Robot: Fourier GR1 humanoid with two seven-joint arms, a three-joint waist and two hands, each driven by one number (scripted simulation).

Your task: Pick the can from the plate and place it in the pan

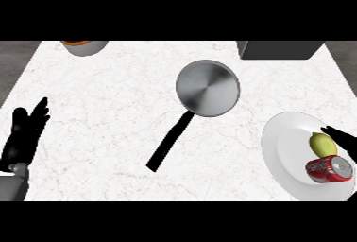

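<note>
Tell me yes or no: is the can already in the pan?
No, the red can lies on the white plate and the pan holds nothing.

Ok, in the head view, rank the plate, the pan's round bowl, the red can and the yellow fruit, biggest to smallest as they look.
1. Plate, cut off at the right edge.
2. Pan bowl.
3. Red can.
4. Yellow fruit.

Between your plate (293,142) and pan (208,88) lies bare counter (105,118). A yellow fruit (322,144) sits just beside the can (330,169), crowding its far side.
</note>
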